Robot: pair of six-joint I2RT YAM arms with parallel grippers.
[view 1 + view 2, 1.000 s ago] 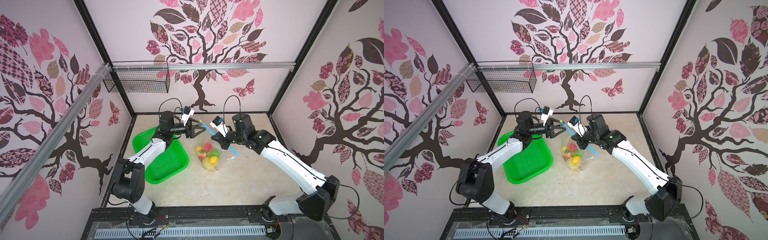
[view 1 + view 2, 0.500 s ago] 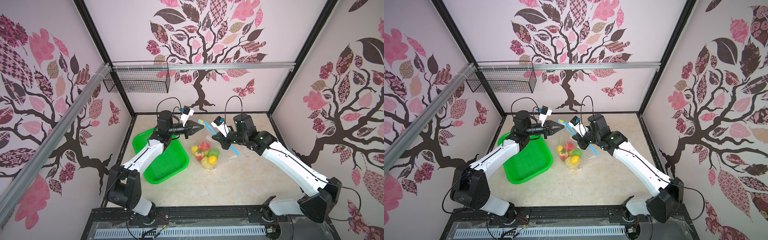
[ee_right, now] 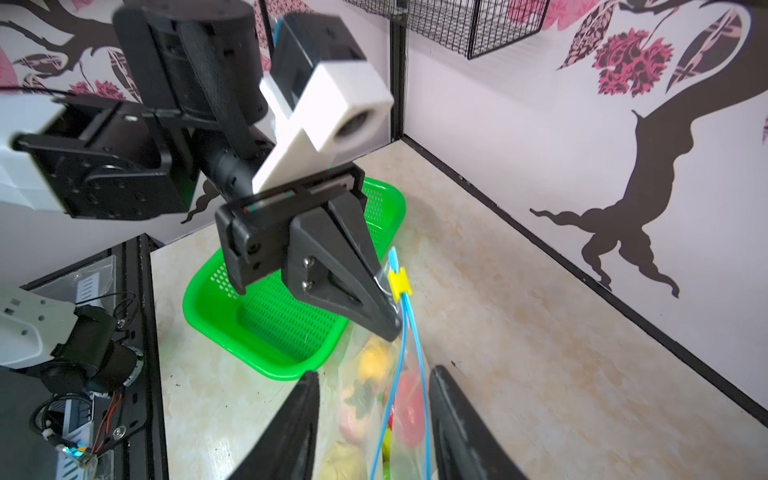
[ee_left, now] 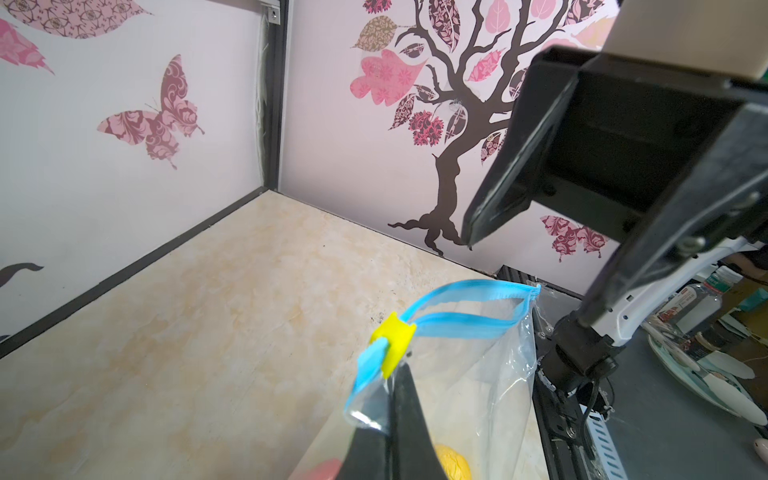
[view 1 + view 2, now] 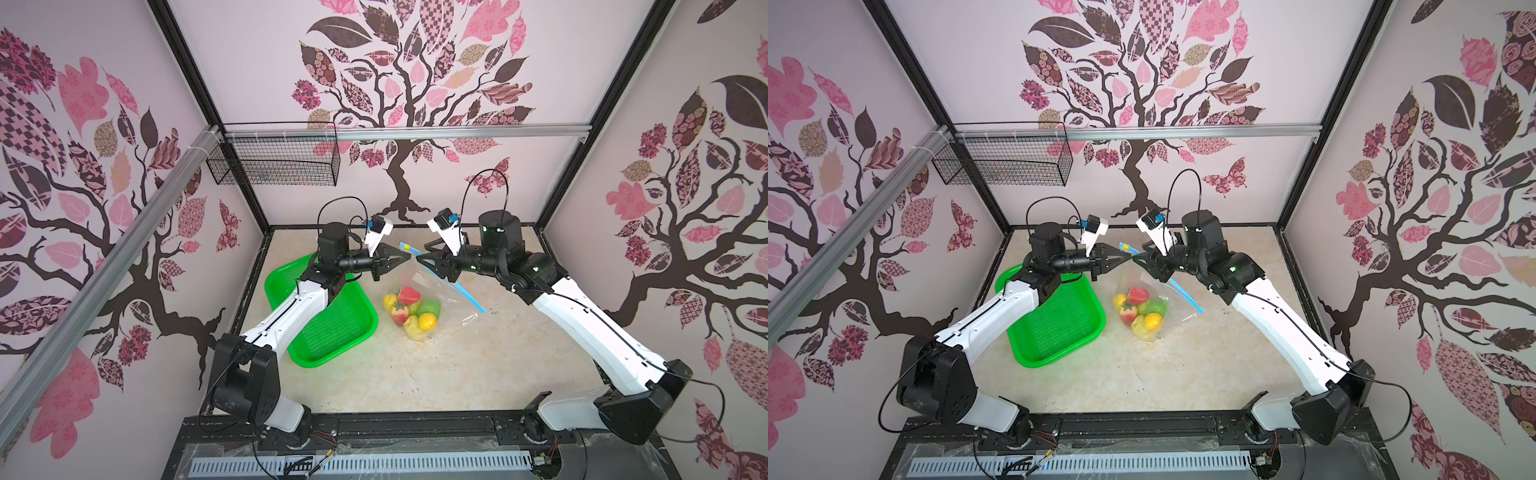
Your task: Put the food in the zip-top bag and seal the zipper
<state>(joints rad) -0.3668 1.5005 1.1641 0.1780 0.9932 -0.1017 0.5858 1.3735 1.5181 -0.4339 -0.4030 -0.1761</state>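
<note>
- Bright, even, diffuse light in both top views; only faint, soft shadows on the table (image 5: 457, 365).
- Black frame posts (image 5: 180, 62) bow toward those views' edges.
- Small white glare on the zip-top bag (image 4: 469, 395) beside the left gripper (image 4: 395, 386).
- Right wrist view: the right gripper (image 3: 374, 371) fingers (image 3: 286, 436) and the left arm (image 3: 25, 158) are blurred; the wall (image 3: 540, 145) is sharp.

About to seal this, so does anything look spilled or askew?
Nothing spilled: the food is inside the zip-top bag. It hangs lopsided, pinched at one corner by the left gripper; the zipper gapes open.
</note>
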